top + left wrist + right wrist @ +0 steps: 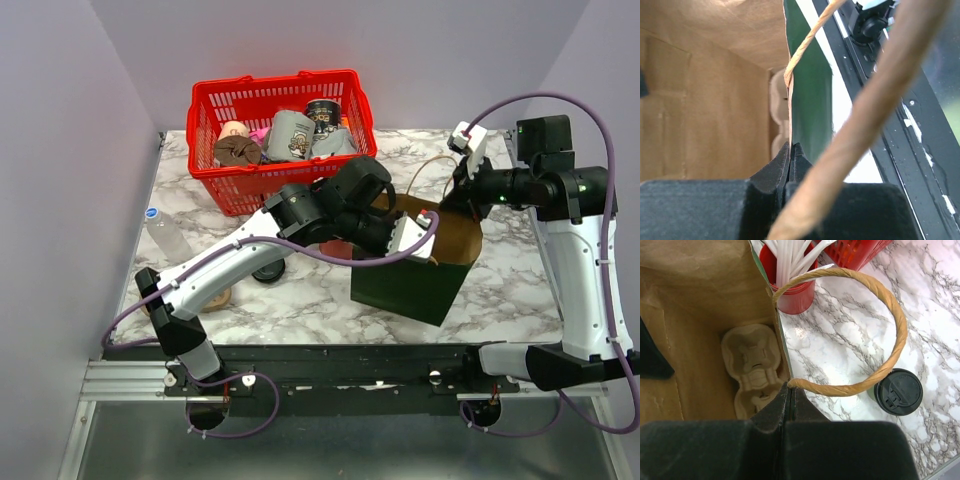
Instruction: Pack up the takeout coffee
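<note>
**Both grippers clamped on the bag rim; coffee outside the bag**
The left gripper (791, 147) has its jaws closed flat on a wall of the paper bag (405, 285). The right gripper (789, 387) has its jaws closed on the bag rim at the root of a handle (895, 330). In the right wrist view, a cup tray (752, 365) lies on the bag floor at 11 o'clock. The lidded coffee (897, 391) stands on the table (840, 340) at 3 o'clock. A red cup (792, 295) of white sticks stands at 12 o'clock.

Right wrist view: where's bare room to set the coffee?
Free: empty wells of the pulp cup carrier inside the brown paper bag; marble table between red cup of sticks and black-lidded green cup. Crowded: bag rim, pinched by left gripper and right gripper.
</note>
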You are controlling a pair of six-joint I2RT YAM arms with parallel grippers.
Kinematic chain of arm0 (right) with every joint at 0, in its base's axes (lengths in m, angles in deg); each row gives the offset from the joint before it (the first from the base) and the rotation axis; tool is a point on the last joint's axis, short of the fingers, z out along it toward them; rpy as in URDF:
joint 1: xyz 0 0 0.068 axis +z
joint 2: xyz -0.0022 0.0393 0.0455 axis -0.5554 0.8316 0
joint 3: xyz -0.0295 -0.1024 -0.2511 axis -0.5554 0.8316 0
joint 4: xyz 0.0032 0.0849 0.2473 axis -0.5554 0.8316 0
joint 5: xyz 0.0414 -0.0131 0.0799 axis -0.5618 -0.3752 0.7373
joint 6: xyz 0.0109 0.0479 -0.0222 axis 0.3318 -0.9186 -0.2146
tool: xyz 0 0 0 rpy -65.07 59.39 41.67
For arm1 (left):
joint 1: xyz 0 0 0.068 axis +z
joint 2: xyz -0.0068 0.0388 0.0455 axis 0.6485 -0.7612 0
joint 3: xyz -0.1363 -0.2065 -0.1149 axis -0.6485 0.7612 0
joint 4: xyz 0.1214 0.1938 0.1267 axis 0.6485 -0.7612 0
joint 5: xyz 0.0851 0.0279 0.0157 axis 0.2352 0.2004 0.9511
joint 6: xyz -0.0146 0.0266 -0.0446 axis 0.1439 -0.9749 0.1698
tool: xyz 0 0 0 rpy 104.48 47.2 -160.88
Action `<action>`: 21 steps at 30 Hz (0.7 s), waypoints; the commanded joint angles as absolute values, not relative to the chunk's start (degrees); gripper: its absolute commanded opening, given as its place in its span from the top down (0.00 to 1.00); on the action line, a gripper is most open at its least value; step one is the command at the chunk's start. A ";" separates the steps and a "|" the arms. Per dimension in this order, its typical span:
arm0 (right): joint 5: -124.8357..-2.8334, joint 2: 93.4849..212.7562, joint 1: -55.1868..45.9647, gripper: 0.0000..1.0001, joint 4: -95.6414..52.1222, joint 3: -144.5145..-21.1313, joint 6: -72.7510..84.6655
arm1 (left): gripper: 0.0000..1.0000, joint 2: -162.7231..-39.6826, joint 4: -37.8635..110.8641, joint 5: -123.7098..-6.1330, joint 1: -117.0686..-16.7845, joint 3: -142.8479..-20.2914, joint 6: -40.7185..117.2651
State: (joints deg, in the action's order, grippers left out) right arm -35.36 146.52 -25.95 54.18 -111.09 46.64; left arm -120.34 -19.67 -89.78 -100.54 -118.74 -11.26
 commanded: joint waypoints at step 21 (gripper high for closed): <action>-36.94 146.31 -26.09 0.00 51.65 -100.79 46.69 | 0.01 -110.70 -5.95 -85.40 -100.81 -102.48 -8.20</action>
State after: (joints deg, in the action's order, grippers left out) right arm -36.30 146.12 -25.95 51.27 -99.50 45.96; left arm -115.66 -12.45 -86.62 -100.54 -104.55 -10.32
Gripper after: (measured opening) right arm 0.990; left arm 0.983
